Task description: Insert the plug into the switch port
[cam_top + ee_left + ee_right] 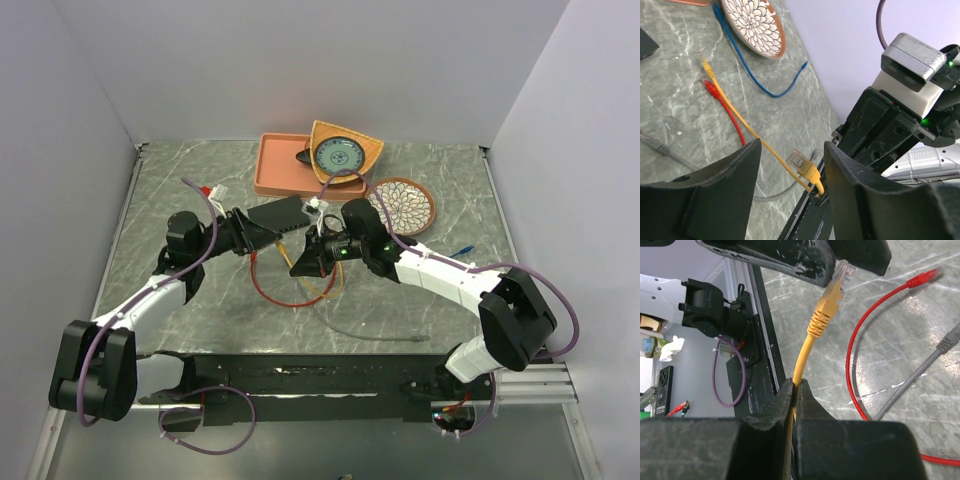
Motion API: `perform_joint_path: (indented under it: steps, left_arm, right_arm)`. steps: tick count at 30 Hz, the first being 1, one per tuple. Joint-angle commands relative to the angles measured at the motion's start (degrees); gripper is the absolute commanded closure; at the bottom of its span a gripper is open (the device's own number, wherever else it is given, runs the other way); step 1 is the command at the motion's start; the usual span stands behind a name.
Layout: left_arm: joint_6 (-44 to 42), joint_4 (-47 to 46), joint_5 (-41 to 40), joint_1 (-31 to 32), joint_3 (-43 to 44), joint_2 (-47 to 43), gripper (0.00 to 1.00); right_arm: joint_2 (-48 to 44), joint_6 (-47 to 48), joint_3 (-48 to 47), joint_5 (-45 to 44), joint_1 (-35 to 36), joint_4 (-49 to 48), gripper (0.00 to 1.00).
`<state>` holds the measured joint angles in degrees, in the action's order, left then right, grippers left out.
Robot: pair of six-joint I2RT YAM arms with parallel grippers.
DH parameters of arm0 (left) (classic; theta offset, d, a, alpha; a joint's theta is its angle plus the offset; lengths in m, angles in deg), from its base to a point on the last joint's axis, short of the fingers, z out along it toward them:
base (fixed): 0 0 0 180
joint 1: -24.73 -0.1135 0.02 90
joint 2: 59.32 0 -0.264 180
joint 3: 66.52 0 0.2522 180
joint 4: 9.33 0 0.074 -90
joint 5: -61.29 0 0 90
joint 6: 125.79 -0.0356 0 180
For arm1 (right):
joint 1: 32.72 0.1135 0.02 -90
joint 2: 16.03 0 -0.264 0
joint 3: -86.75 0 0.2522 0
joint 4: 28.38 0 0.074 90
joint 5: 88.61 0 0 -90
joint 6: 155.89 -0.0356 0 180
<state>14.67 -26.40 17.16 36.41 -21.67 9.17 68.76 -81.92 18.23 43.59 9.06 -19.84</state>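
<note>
My right gripper (pixel 796 390) is shut on a yellow cable (pixel 805 352) a little below its plug (pixel 832 290). It holds the plug up so that the clear tip points between the left gripper's fingers (pixel 780 255). In the left wrist view the plug (pixel 804 165) hangs in the gap of my left gripper (pixel 792 165). The jaws stand apart on either side of it and touch nothing. From above, both grippers, left (pixel 285 240) and right (pixel 305 265), meet mid-table just in front of the black switch (pixel 282 212). Its ports are visible along its front edge.
A salmon tray (pixel 278 168), an orange dish (pixel 345 152) and a floral plate (pixel 401 206) sit at the back. A red cable (pixel 290 295) loops below the grippers. A grey cable (pixel 385 338) lies nearer the bases and a blue cable (pixel 747 65) runs beside the plate.
</note>
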Motion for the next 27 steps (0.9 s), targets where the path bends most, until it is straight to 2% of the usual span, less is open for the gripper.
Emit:
perform_joint_path:
  steps: [1, 3, 8, 9, 12, 14, 15, 16, 18, 19, 21, 22, 25, 27]
  left_arm:
    - [1.1, -4.7, 1.7, 1.1, 1.2, 0.3, 0.44]
    - [1.4, -5.1, 1.6, 1.6, 1.3, 0.7, 0.48]
    - [1.7, -5.4, 1.6, 2.6, 1.4, 1.1, 0.71]
    - [1.7, -5.2, 1.2, 2.6, 1.5, 1.0, 0.8]
    - [1.9, -4.2, 0.1, 2.8, 1.7, 0.7, 0.95]
    - [1.5, -1.8, -1.8, 3.3, 2.3, 0.2, 0.99]
    - [1.1, 0.0, -3.1, 3.4, 2.7, -0.5, 0.99]
    - [0.6, 2.9, -5.2, 3.7, 3.6, -0.9, 0.99]
    - [-1.1, 7.9, -8.9, 4.7, 4.9, -2.2, 0.99]
    - [-1.6, 11.6, -11.6, 5.0, 6.2, -2.6, 0.99]
    - [-2.2, 14.8, -14.0, 5.7, 7.4, -3.4, 0.99]
    - [-2.2, 16.3, -15.1, 5.8, 8.4, -3.4, 0.99]
    - [-1.0, 20.4, -18.0, 6.1, 9.7, -4.1, 0.99]
    - [0.7, 21.2, -19.5, 6.2, 9.6, -4.8, 0.99]
  right_arm:
    - [0.2, -0.8, -1.2, 1.2, 0.3, -4.0, 1.0]
    - [0.3, -1.0, -1.3, 1.5, 0.3, -4.1, 1.0]
    - [0.4, -1.4, -1.3, 1.6, 0.3, -4.5, 1.0]
    - [0.5, -1.5, -1.4, 1.4, 0.2, -4.3, 1.0]
    - [0.5, -1.3, -2.2, 0.5, 0.3, -3.0, 1.0]
    - [0.3, -0.8, -3.2, -1.0, 0.3, -1.6, 1.0]
    - [0.1, -0.3, -3.6, -1.6, 0.3, -0.3, 0.96]
    - [-0.2, 0.0, -4.0, -2.7, 0.4, 0.9, 0.84]
    - [-1.3, 1.7, -5.4, -6.7, 1.0, 2.8, 0.68]
    - [-1.6, 2.4, -6.0, -8.6, 1.5, 4.9, 0.53]
    - [-2.8, 4.6, -7.6, -13.7, 2.4, 7.7, 0.39]
    - [-3.1, 5.2, -8.2, -15.6, 3.6, 9.6, 0.26]
    - [-3.4, 5.7, -9.8, -20.2, 4.4, 10.6, 0.12]
    - [-3.0, 4.6, -10.3, -21.5, 4.4, 10.7, 0.1]
